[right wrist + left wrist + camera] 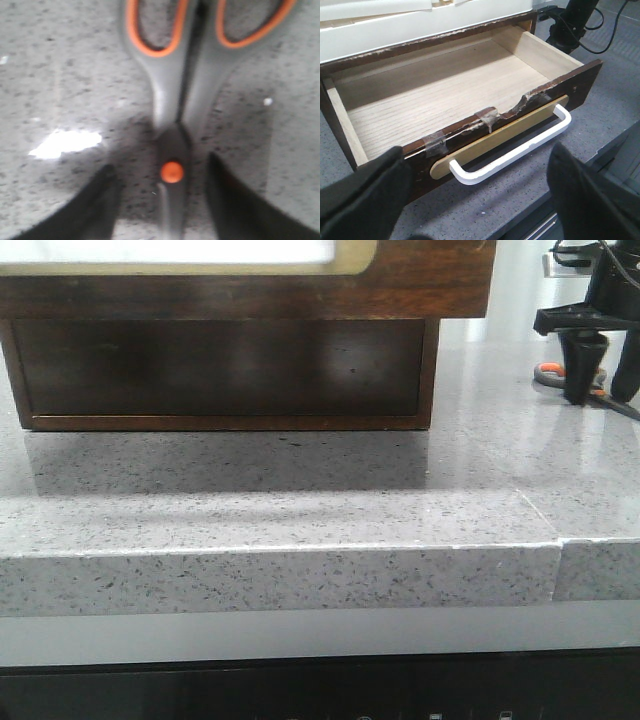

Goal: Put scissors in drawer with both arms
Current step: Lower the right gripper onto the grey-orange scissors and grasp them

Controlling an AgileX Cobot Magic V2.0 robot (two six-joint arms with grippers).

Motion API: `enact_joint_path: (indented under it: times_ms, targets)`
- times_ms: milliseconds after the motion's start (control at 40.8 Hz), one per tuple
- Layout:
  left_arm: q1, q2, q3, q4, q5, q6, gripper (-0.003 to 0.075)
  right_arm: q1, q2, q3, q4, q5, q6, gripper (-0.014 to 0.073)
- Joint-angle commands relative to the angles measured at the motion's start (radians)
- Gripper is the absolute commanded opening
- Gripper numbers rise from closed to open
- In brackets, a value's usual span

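Note:
The scissors [170, 90] lie flat on the speckled grey counter, with grey handles and orange-lined loops. My right gripper [160, 169] is open and low over them, one finger on each side of the orange pivot. In the front view, the scissors [548, 373] show at the far right under the right gripper [600, 390]. The drawer [580, 85] is pulled open and empty, with a light wood floor. Its chipped dark front carries a white handle [515, 155] on a tan plate. My left gripper [480, 200] is open just in front of the handle, holding nothing. The drawer front [430, 280] fills the top of the front view.
A dark wooden cabinet base [230, 370] sits under the drawer front. The counter has a raised front step [280, 560] with a seam at the right. The right arm's cables [580, 30] hang beyond the drawer's far corner.

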Motion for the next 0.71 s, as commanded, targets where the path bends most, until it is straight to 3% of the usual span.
enact_joint_path:
  times_ms: [0,98,220,686]
  targets:
    - [-0.010,0.006,-0.034,-0.004,-0.076,-0.008,0.0543,-0.007,-0.047,-0.029,0.014,-0.022,-0.010,0.0244]
    - [-0.010,0.006,-0.034,-0.004,-0.076,-0.008,0.0543,-0.007,-0.047,-0.029,0.014,-0.027,-0.010,0.0106]
    - [-0.010,0.006,-0.034,-0.004,-0.076,-0.008,0.0543,-0.007,-0.047,-0.029,0.014,-0.027,-0.010,0.0031]
    - [-0.010,0.006,-0.034,-0.004,-0.076,-0.008,0.0543,-0.002,-0.251,-0.029,0.047,-0.086,-0.011,0.0029]
